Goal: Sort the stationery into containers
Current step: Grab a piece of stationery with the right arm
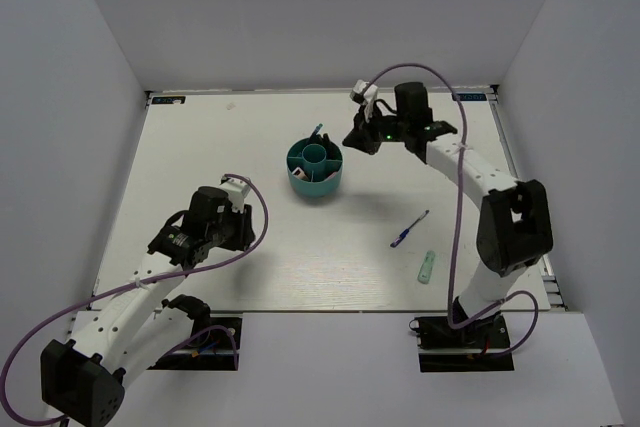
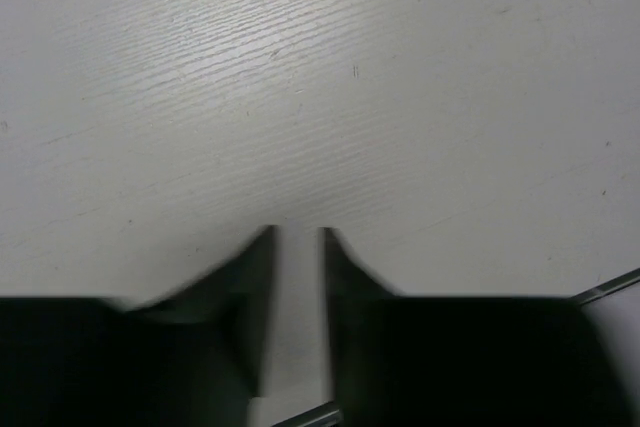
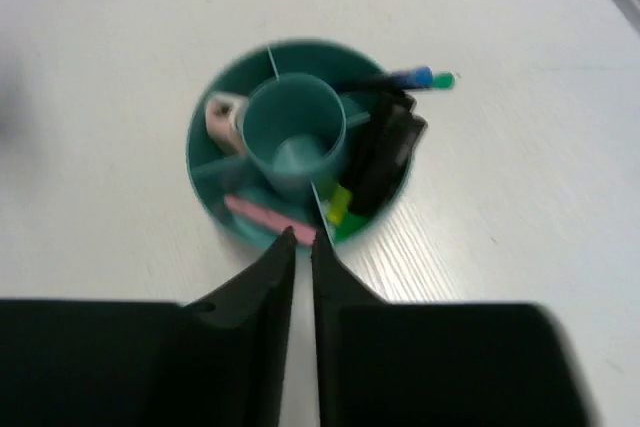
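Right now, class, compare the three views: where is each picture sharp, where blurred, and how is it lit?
Top external view: evenly lit and sharp, only faint soft shadows on the table. Left wrist view: surface grain crisp, the left gripper a dark shape with a smeared edge. Right wrist view: soft throughout, the teal organiser and contents blurred.

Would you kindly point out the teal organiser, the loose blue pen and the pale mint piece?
teal organiser (image 1: 313, 190): top external view, on its near outer wall.
blue pen (image 1: 410, 229): top external view, mid-barrel.
pale mint piece (image 1: 428, 267): top external view, its middle.
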Robot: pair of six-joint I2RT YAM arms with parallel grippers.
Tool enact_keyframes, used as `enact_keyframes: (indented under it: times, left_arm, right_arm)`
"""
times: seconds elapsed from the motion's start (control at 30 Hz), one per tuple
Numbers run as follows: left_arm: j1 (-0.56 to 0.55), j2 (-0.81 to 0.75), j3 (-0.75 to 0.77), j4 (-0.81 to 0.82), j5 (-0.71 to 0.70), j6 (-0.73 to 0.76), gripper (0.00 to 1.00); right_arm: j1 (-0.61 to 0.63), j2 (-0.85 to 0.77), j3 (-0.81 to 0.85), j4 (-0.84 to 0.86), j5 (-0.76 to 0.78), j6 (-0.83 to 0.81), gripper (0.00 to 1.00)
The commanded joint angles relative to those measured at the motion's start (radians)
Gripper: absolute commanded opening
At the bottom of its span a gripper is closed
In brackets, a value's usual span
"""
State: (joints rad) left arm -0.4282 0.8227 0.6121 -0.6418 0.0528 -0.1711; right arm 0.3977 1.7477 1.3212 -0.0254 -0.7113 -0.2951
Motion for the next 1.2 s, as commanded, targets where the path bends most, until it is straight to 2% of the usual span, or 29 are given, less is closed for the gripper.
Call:
enact_keyframes:
  times: [0.0, 0.03, 0.07, 0.1, 0.13, 0.17, 0.2, 0.23, 0.27, 0.3, 0.33, 0.37, 0.5, 0.53, 0.57, 0.7, 0.83, 1.17]
  left_arm:
    - [0.003, -0.005, -0.002, 0.018, 0.054, 0.013, 0.09]
    - [0.005, 0.000, 0.001, 0.019, 0.056, 0.010, 0.00]
    - [0.005, 0.001, 0.000, 0.018, 0.058, 0.007, 0.00]
    - [0.002, 0.000, -0.002, 0.019, 0.059, 0.007, 0.00]
    - [0.003, 0.001, -0.002, 0.022, 0.061, 0.004, 0.05]
    - [0.005, 0.004, 0.003, 0.019, 0.059, 0.002, 0.18]
    - [0.003, 0.006, 0.003, 0.021, 0.059, -0.001, 0.34]
    - [0.005, 0.009, 0.008, 0.019, 0.061, 0.001, 0.59]
    - [0.003, 0.013, 0.009, 0.011, 0.061, -0.002, 0.66]
    - [0.005, 0.015, 0.011, 0.011, 0.059, -0.002, 0.71]
    - [0.006, 0.016, 0.011, 0.011, 0.065, -0.002, 0.74]
    - [0.008, 0.018, 0.009, 0.014, 0.067, -0.002, 0.74]
    - [0.006, 0.026, 0.009, 0.011, 0.070, -0.004, 0.76]
    - [0.006, 0.026, 0.011, 0.010, 0.073, -0.005, 0.76]
    - [0.008, 0.030, 0.012, 0.011, 0.079, -0.005, 0.76]
    - [0.005, 0.033, 0.014, 0.008, 0.078, -0.002, 0.76]
    - [0.006, 0.035, 0.012, 0.005, 0.078, -0.002, 0.76]
    - [0.006, 0.038, 0.012, 0.002, 0.075, -0.001, 0.76]
  right_arm:
    - [-0.028, -0.070, 0.137, -0.694, 0.142, -0.283, 0.19]
    - [-0.031, -0.068, 0.157, -0.790, 0.132, -0.508, 0.36]
    - [-0.033, -0.083, 0.186, -0.883, 0.110, -0.621, 0.46]
    - [-0.037, -0.096, 0.182, -1.100, 0.055, -0.874, 0.60]
    - [-0.043, -0.114, 0.129, -1.278, 0.041, -1.012, 0.66]
    - [-0.059, -0.232, 0.007, -1.377, 0.058, -1.366, 0.70]
    - [-0.074, -0.285, -0.064, -1.368, 0.088, -1.556, 0.72]
    - [-0.077, -0.401, -0.233, -1.175, 0.189, -1.588, 0.72]
    - [-0.076, -0.465, -0.332, -1.151, 0.226, -1.642, 0.72]
    - [-0.077, -0.464, -0.318, -1.175, 0.266, -1.712, 0.72]
    - [-0.083, -0.443, -0.300, -1.268, 0.245, -1.730, 0.70]
    - [-0.095, -0.436, -0.287, -1.278, 0.233, -1.737, 0.68]
    - [-0.120, -0.496, -0.371, -1.301, 0.257, -1.982, 0.67]
    - [-0.125, -0.491, -0.375, -1.314, 0.254, -2.007, 0.76]
    - [-0.128, -0.493, -0.388, -1.311, 0.260, -2.085, 0.76]
    - [-0.137, -0.537, -0.503, -1.201, 0.309, -2.176, 0.76]
    - [-0.142, -0.579, -0.615, -1.124, 0.319, -2.225, 0.74]
    - [-0.155, -0.561, -0.715, -0.920, 0.320, -2.244, 0.70]
